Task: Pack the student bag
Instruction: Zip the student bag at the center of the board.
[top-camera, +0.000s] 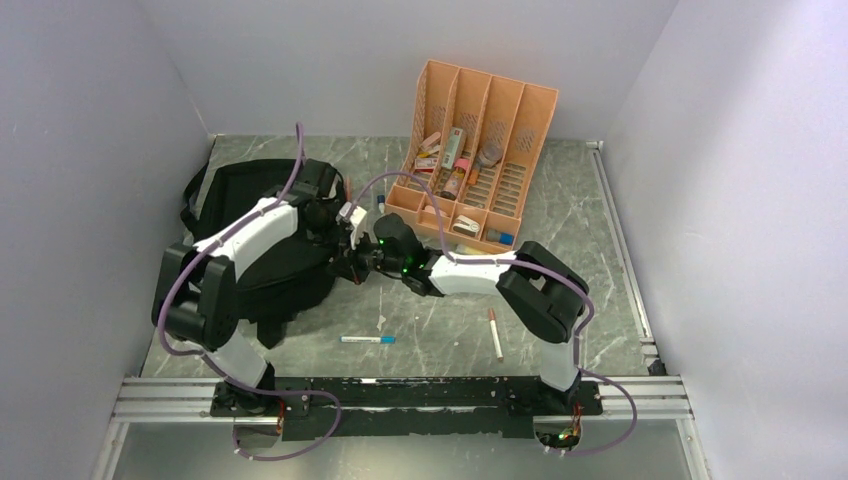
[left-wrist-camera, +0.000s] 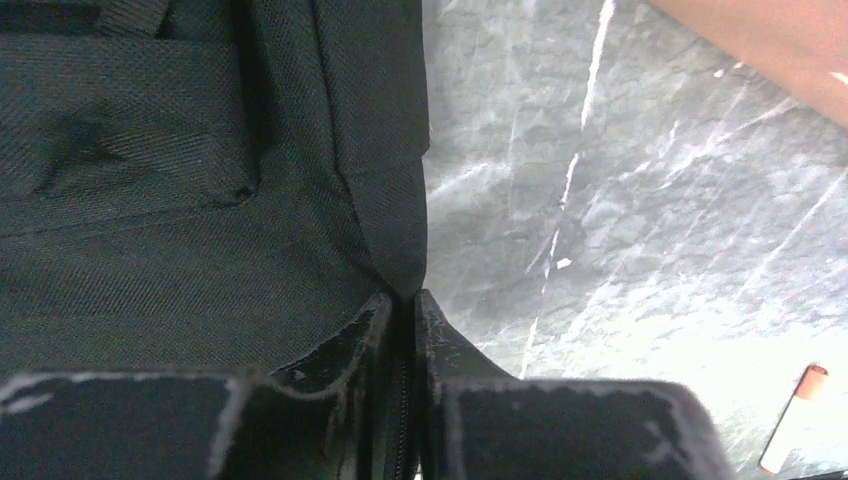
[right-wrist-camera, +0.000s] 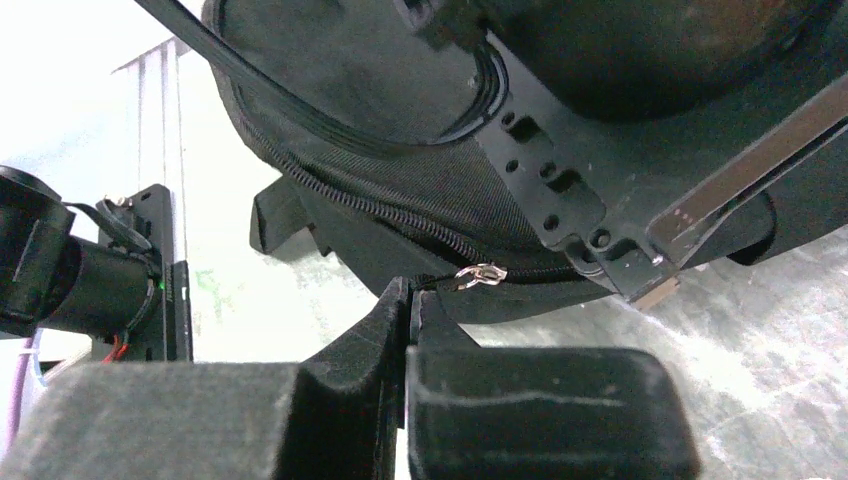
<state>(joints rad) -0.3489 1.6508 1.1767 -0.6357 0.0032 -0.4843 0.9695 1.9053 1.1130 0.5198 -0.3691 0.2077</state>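
The student bag (top-camera: 262, 235), a large black backpack, lies on the left side of the table. My left gripper (top-camera: 340, 222) reaches over its right edge. In the left wrist view that gripper (left-wrist-camera: 405, 300) is shut on the bag's (left-wrist-camera: 200, 200) fabric edge, with zipper teeth showing between the jaws. My right gripper (top-camera: 352, 262) comes in from the right, just in front of the left one. In the right wrist view it (right-wrist-camera: 408, 295) is shut on the black pull attached to the silver zipper slider (right-wrist-camera: 480, 275) on the bag (right-wrist-camera: 380, 180).
An orange slotted desk organizer (top-camera: 480, 150) holding several small items stands at the back right of the bag. A blue marker (top-camera: 367, 339) and a pink pen (top-camera: 495, 333) lie on the marble table (top-camera: 590, 230) near the front. Grey walls enclose three sides.
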